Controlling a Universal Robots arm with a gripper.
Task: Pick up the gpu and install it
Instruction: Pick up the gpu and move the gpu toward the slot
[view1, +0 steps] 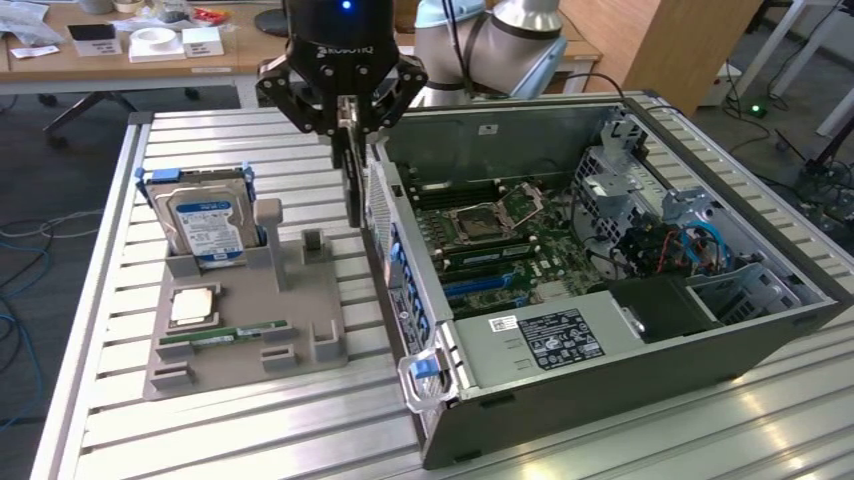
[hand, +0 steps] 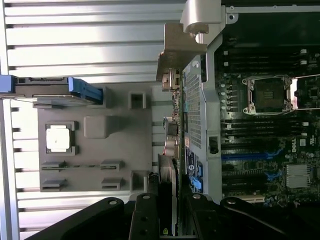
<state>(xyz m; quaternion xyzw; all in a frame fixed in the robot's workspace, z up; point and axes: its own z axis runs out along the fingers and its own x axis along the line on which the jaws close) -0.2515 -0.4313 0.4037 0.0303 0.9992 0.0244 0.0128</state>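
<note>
Grip: our gripper (view1: 351, 128) is clamped on the graphics card (view1: 354, 190), which hangs edge-on | Place: above the gap between the gray tray (view1: 234, 355) and the computer case (view1: 587, 400) | Care: we judge it needs a firm, upright hold, clearing the case wall.

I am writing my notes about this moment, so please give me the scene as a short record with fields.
gripper: gripper shut on the gpu
gpu: edge-on, hanging under the gripper, between the gray tray and the computer case
on tray: hard drive standing; memory stick standing on its long edge
case: side open, motherboard visible
install: gpu not yet in the case
</note>
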